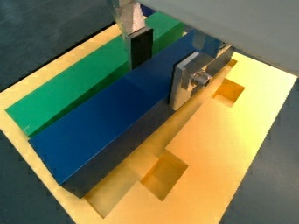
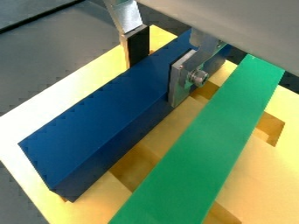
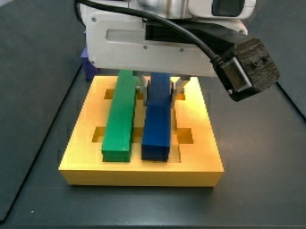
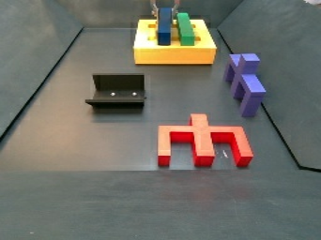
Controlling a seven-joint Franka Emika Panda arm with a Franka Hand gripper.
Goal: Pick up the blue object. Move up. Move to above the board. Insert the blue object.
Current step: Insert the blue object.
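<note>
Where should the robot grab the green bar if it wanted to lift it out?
Probably from above, gripper pinching the green bar across its narrow width. It lies flat in a groove of the board, its long sides standing proud. The blue object lies close alongside, so one finger must fit that gap.

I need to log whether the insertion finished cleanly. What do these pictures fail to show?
- Whether the blue object sits fully down in the board: its underside is hidden by its own body in both side views.
- Whether the gripper pads press the bar or have let go: contact unclear in both wrist views.
- The bar's far end: the arm hides it in a side view.
</note>
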